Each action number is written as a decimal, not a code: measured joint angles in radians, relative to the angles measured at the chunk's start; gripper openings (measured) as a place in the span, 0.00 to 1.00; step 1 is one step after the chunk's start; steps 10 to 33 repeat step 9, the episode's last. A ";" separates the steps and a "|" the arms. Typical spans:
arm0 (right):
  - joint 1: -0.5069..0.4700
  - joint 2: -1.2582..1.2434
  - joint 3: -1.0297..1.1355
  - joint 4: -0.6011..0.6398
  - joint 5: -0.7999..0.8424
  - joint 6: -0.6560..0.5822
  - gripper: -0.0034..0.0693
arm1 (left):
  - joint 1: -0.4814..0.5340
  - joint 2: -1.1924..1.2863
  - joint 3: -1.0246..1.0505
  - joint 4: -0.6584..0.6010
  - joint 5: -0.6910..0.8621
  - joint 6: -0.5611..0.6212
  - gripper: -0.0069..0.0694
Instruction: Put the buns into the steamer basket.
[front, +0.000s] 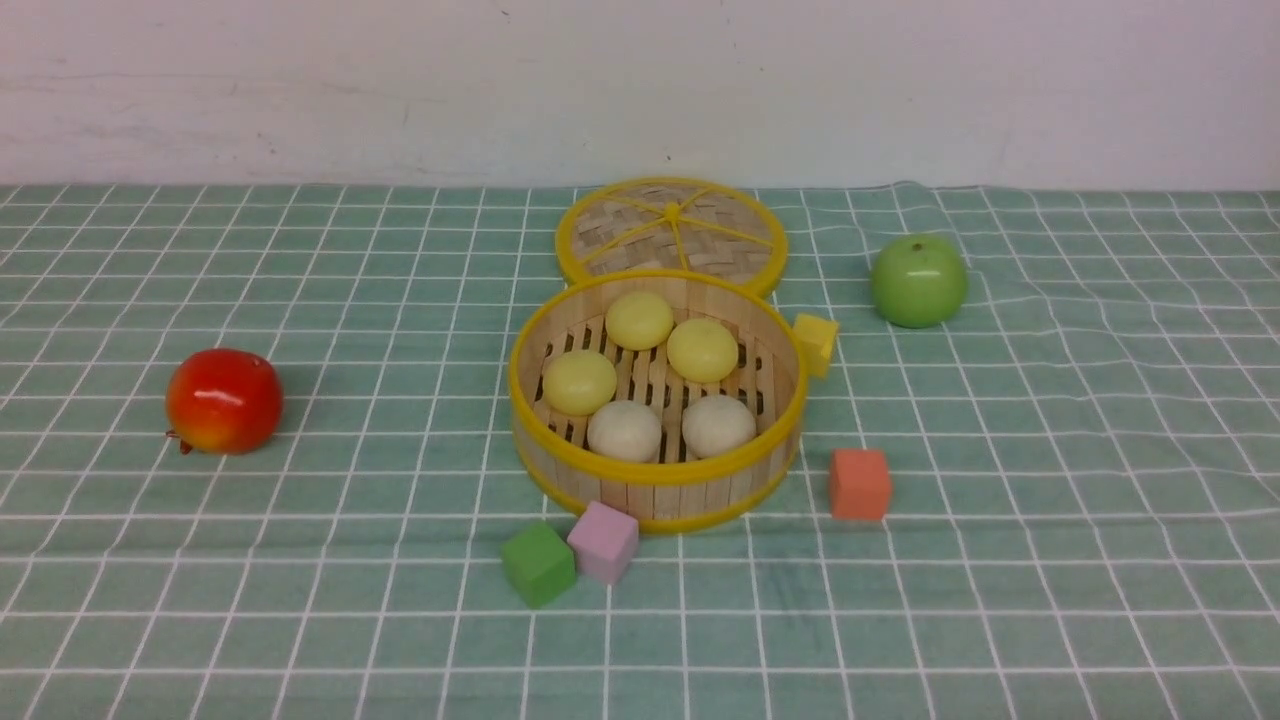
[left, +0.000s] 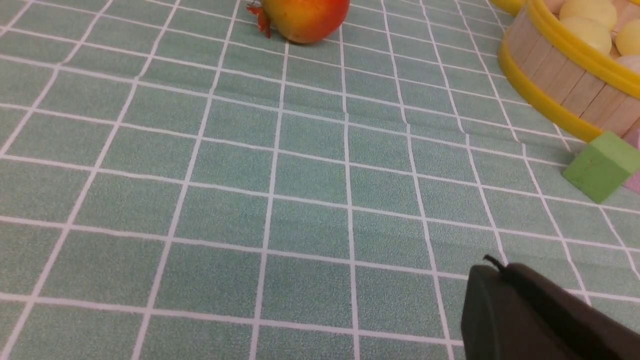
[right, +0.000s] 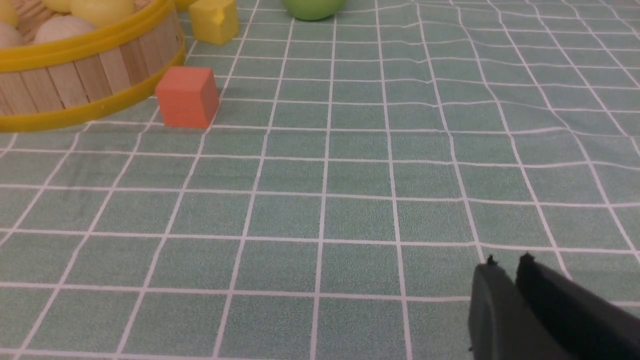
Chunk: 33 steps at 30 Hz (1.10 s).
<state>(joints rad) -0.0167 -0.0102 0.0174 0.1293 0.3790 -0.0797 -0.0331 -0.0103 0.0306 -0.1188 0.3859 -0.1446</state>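
Sitting in the middle of the green checked tablecloth (front: 300, 600) is the steamer basket (front: 655, 480), round, with wooden slats and yellow rims. All five buns are inside it. Three yellow buns (front: 640, 320) lie toward the back and left, and two pale beige buns (front: 624, 430) lie side by side at the front. The buns rest on the slatted floor, close together.

Just behind the basket lies the flat woven lid (front: 672, 230) with a yellow rim; whether the two touch I cannot tell. A yellow cube (front: 816, 343) sits right against the basket's right side. An orange cube (front: 859, 484) stands near the basket's front right, a little apart. A pink cube (front: 603, 541) sits at the front of the basket, and a green cube (front: 538, 563) sits just beside the pink one. A red pomegranate (front: 223, 401) rests far off to the left. A green apple (front: 918, 281) rests off to the right, toward the back.

No arm shows in the front view. The left gripper (left: 492, 272) hangs over bare cloth, its fingers pressed together with nothing between them. The right gripper (right: 507, 265) also hangs over bare cloth, well away from the orange cube, with a thin gap between its fingertips and nothing in it.
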 joint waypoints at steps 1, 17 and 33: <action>0.000 0.000 0.000 0.000 0.000 0.000 0.14 | 0.000 0.000 0.000 0.000 0.000 0.000 0.07; 0.000 0.000 0.000 0.000 0.000 -0.001 0.15 | 0.000 0.000 0.000 0.000 0.000 0.000 0.07; 0.000 0.000 0.000 0.000 0.000 -0.001 0.15 | 0.000 0.000 0.000 0.000 0.000 0.000 0.07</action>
